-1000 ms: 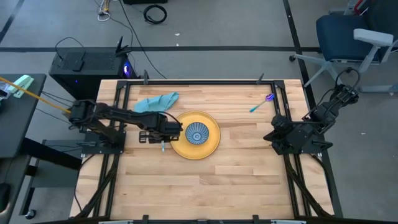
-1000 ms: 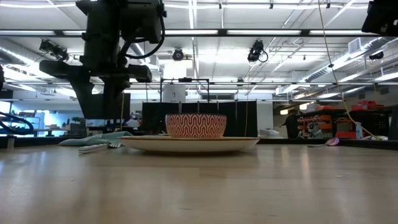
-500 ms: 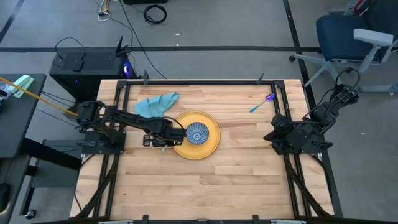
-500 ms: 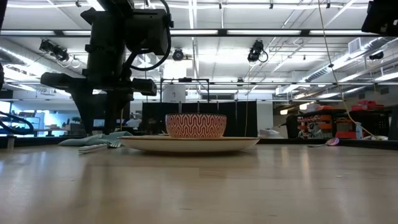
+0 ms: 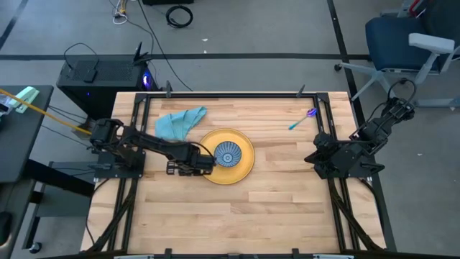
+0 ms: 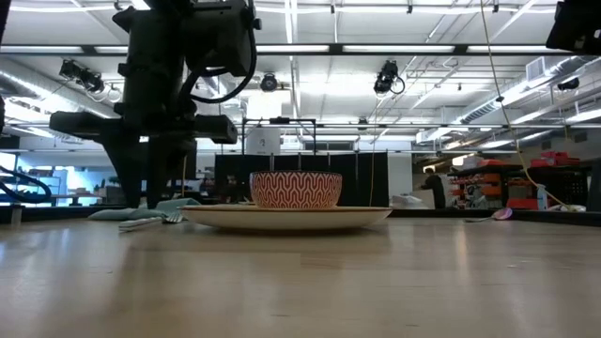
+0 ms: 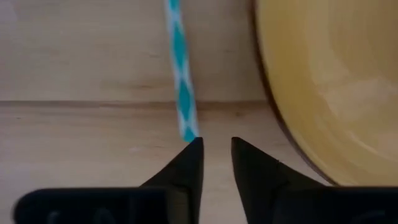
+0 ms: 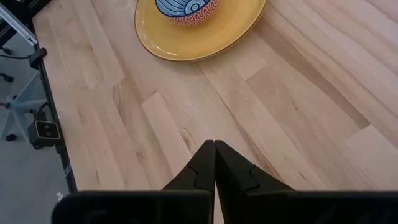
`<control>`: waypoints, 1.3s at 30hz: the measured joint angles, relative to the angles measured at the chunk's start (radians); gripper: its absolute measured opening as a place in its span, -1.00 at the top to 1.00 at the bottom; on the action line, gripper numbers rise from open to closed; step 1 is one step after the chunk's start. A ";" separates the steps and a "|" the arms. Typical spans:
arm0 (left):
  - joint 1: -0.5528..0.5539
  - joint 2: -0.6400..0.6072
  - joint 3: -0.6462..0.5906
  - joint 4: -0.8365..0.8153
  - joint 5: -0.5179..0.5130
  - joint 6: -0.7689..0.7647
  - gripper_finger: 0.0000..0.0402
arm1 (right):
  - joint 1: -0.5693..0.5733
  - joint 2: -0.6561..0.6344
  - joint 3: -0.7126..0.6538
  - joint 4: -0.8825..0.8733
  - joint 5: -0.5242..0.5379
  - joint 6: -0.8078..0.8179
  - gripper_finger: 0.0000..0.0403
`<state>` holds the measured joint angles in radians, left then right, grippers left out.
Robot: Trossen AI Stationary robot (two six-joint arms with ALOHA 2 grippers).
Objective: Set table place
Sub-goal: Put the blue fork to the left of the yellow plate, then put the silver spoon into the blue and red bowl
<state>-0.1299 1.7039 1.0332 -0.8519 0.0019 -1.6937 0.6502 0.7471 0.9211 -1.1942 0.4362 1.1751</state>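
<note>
A yellow plate (image 5: pixel 244 170) with a red-and-white patterned bowl (image 5: pixel 228 154) on it lies mid-table. A utensil with a teal-and-white patterned handle (image 7: pixel 180 74) lies flat on the table just left of the plate; its fork head shows in the low view (image 6: pixel 143 222). My left gripper (image 7: pixel 216 142) is low over the table between the handle's end and the plate's rim, pointing down, its fingers a narrow gap apart; it also shows in the high view (image 5: pixel 195 167). My right gripper (image 8: pixel 214 146) is shut and empty at the table's right edge. My left gripper has one fingertip (image 7: pixel 194 149) right at the end of the utensil's handle (image 7: pixel 188 132). I cannot tell whether it touches the handle. Nothing lies between the fingers.
A crumpled teal napkin (image 5: pixel 180 120) lies at the far left of the table. A purple-and-blue spoon (image 5: pixel 302 119) lies at the far right. Bare planks lie along the near half of the table (image 5: pixel 237 216).
My left gripper has moved toward the table's near edge along the plate's left rim, staying low and pointing down. The plate, bowl and napkin have kept still.
</note>
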 joint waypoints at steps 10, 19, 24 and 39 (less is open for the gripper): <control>-0.015 0.052 0.000 0.083 -0.020 0.002 0.93 | 0.000 0.000 0.000 -0.001 0.000 0.000 0.94; -0.015 0.080 0.000 0.063 -0.005 -0.005 0.97 | 0.000 0.000 0.000 0.001 0.000 0.000 0.94; -0.015 0.080 0.000 0.000 -0.004 -0.033 0.89 | 0.000 0.000 0.000 0.001 0.000 0.000 0.94; -0.015 0.080 0.000 0.005 -0.001 -0.049 0.84 | 0.000 0.000 0.000 0.002 0.000 0.000 0.94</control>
<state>-0.1451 1.7836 1.0328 -0.8466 0.0006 -1.7432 0.6502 0.7475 0.9211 -1.1923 0.4363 1.1751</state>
